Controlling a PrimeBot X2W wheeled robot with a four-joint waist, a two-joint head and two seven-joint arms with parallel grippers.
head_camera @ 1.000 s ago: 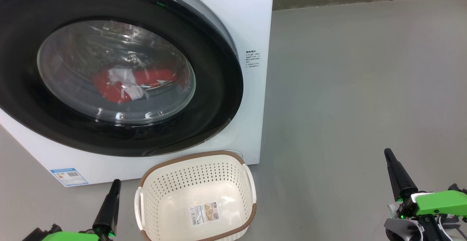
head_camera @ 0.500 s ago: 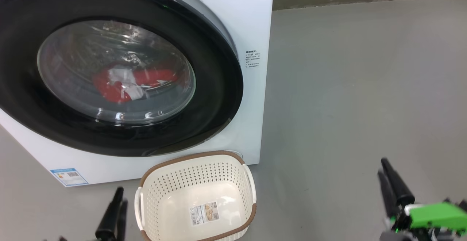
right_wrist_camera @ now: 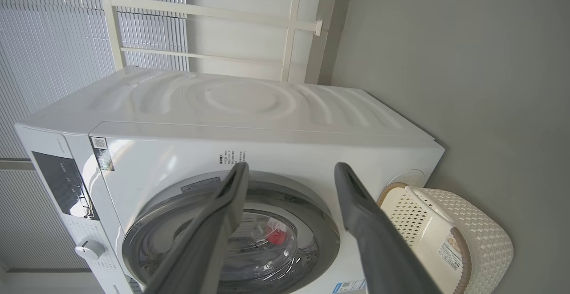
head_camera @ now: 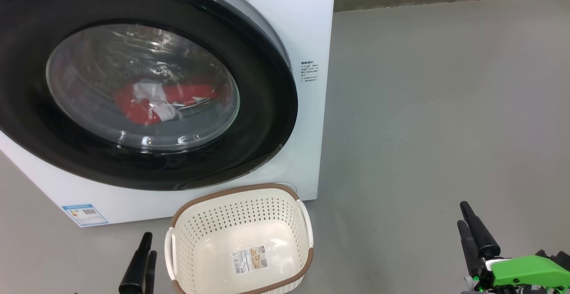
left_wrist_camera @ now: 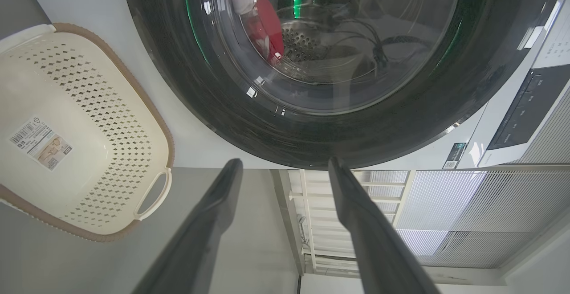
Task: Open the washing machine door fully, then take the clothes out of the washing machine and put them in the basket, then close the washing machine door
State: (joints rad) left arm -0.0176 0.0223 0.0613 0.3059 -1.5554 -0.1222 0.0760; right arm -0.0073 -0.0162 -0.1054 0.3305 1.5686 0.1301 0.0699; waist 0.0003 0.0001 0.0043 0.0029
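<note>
The white washing machine (head_camera: 311,26) stands at the upper left, and its round black washing machine door (head_camera: 262,120) lies flat against the front. Through the glass I see the red and white clothes (head_camera: 151,102) low in the drum. The cream basket (head_camera: 303,222) sits on the floor just below the door, holding nothing but a sticker. My left gripper (head_camera: 149,245) is open beside the basket's left handle. My right gripper (head_camera: 462,214) is open over bare floor, far right. The left wrist view shows the left gripper (left_wrist_camera: 284,165) just below the door (left_wrist_camera: 231,120), with the clothes (left_wrist_camera: 267,35) and basket (left_wrist_camera: 111,107).
Grey floor (head_camera: 436,107) stretches to the right of the machine, up to a skirting line at the back. In the right wrist view I see the machine's top (right_wrist_camera: 249,102), its dark control panel (right_wrist_camera: 62,182) with a knob (right_wrist_camera: 89,249), and slatted wall panels (right_wrist_camera: 53,40) behind.
Both grippers have gone from shut to open. Both have sunk lower in the head view. The door, clothes and basket have not moved.
</note>
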